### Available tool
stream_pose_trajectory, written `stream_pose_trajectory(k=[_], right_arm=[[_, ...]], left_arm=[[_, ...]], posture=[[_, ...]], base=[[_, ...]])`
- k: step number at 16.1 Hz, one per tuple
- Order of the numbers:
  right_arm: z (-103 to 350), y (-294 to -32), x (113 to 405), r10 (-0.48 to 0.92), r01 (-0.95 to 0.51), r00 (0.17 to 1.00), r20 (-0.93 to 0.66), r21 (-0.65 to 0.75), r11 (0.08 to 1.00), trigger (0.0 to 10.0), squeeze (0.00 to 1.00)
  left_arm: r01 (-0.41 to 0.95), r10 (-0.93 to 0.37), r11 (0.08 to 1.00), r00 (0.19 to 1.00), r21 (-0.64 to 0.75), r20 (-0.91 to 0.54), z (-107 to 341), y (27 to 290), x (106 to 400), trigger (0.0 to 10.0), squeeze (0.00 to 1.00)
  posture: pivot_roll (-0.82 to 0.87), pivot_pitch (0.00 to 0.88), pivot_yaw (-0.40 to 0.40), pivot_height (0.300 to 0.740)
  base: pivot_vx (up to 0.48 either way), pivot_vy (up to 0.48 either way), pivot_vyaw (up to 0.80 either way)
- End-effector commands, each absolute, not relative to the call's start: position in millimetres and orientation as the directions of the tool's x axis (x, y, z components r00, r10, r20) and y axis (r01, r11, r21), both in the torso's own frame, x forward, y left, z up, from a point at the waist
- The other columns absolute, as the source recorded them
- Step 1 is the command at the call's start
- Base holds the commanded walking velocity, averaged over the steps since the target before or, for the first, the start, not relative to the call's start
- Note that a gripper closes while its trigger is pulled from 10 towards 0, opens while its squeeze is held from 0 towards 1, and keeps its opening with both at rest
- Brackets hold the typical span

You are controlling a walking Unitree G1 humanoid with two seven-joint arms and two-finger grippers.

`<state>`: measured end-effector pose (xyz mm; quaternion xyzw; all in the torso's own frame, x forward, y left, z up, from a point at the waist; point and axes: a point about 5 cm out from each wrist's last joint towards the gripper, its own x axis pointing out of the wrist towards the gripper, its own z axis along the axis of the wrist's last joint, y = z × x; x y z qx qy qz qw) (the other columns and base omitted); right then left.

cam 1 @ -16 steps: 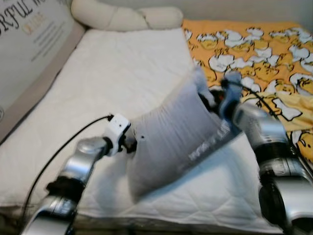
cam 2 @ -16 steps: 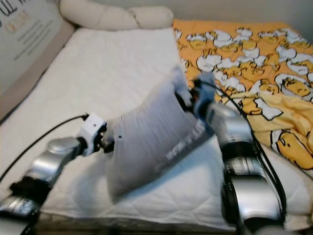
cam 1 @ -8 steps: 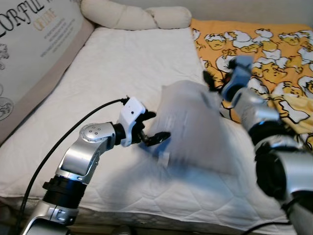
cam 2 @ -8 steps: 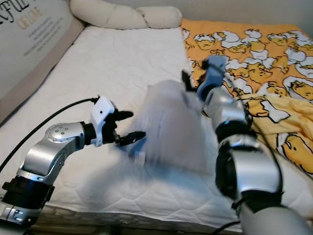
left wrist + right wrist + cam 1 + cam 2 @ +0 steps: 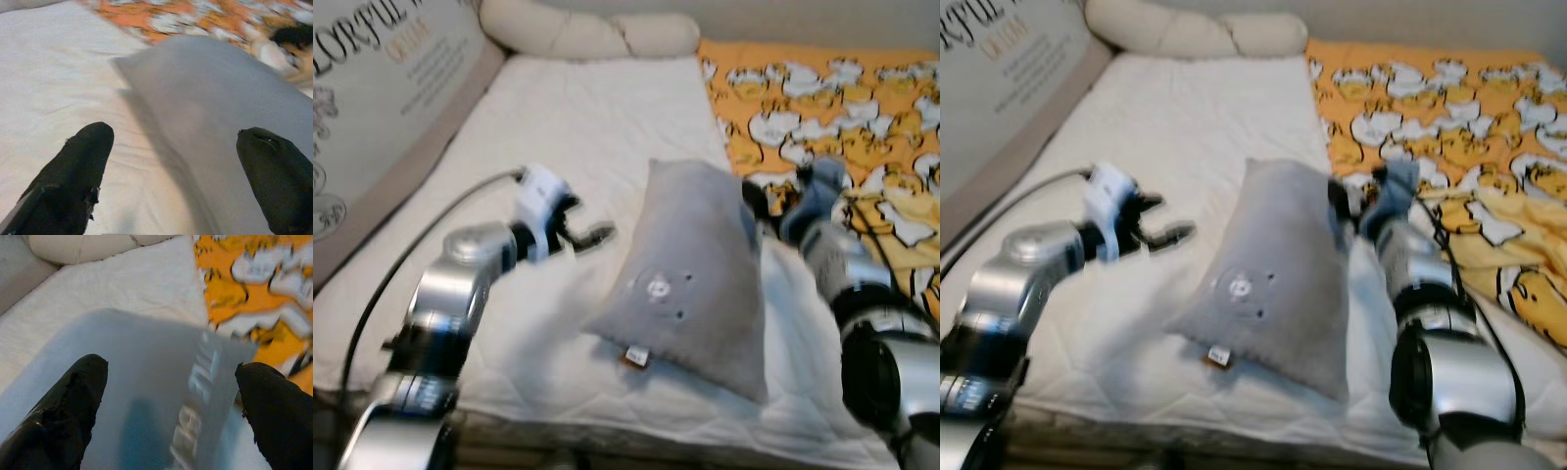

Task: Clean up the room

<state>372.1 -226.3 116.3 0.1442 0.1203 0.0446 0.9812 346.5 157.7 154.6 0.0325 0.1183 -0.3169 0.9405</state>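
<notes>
Grey pillow [image 5: 690,264] lies on the white mattress [image 5: 558,147] near the bed's front edge, approx. centre of view, long axis running 6 to 12 o'clock w/ a slight tilt. A small tag [image 5: 633,356] sticks out at its near lower edge; a round emblem [image 5: 658,287] shows on its face.

Left pincer [image 5: 590,231] sits at 9 o'clock of the pillow, just beside it, not touching. Fingers spread, released, nothing between them. In the left wrist view the two black fingertips [image 5: 78,171] frame the pillow's edge w/ bare mattress beneath.

Right pincer [image 5: 1351,208] is at 3 o'clock of the pillow, close against its far right corner. Right wrist view: fingers [image 5: 73,406] wide apart, released, pillow's grey cloth w/ white lettering across the gap; contact can't be told.

Farther on, at 1–2 o'clock, an orange blanket [image 5: 832,108] w/ white-and-yellow cartoon print covers the bed's right side. At 12 o'clock, a cream bolster [image 5: 587,29] lies along the head. At 10 o'clock, a big lettered cushion [image 5: 382,88] leans along the left edge.
</notes>
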Motion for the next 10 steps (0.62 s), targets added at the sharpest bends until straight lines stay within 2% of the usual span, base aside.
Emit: stream_pose_trajectory(k=[1, 5, 7, 8, 10], right_arm=[[105.5, -225.7, 365.0, 0.156, -0.046, 0.964, -0.214, 0.445, 0.895, 10.0, 1.00], [73.7, -236.2, 340.6, 0.172, 0.008, 0.951, -0.258, 0.574, 0.819, 10.0, 1.00], [42.0, -237.1, 309.8, 0.277, 0.011, 0.919, -0.279, 0.723, 0.691, 10.0, 1.00], [33.4, -240.7, 300.1, 0.274, 0.042, 0.918, -0.288, 0.755, 0.654, 10.0, 1.00], [24.1, -248.0, 289.7, 0.239, 0.098, 0.916, -0.322, 0.758, 0.644, 10.0, 1.00]], left_arm=[[0.487, -0.485, 0.871, 0.833, -0.063, -0.266, 131.8, 164.4, 354.5, 10.0, 1.00], [0.452, -0.488, 0.871, 0.841, -0.194, -0.234, 120.7, 151.0, 361.7, 10.0, 1.00], [0.500, -0.585, 0.799, 0.773, -0.333, -0.244, 103.2, 127.2, 358.7, 10.0, 1.00], [0.510, -0.616, 0.771, 0.749, -0.381, -0.243, 96.1, 119.2, 356.4, 10.0, 1.00], [0.508, -0.640, 0.742, 0.730, -0.437, -0.240, 88.6, 110.0, 353.6, 10.0, 1.00]], posture=[[-0.09, 0.000, 0.050, 0.740], [-0.11, 0.000, 0.052, 0.740], [-0.12, 0.000, 0.054, 0.740], [-0.12, 0.000, 0.058, 0.740], [-0.13, 0.000, 0.062, 0.740]], base=[[0.000, 0.000, 0.00], [0.000, 0.000, 0.00], [0.000, 0.000, 0.00], [0.000, 0.000, 0.00], [0.000, 0.000, 0.00]])
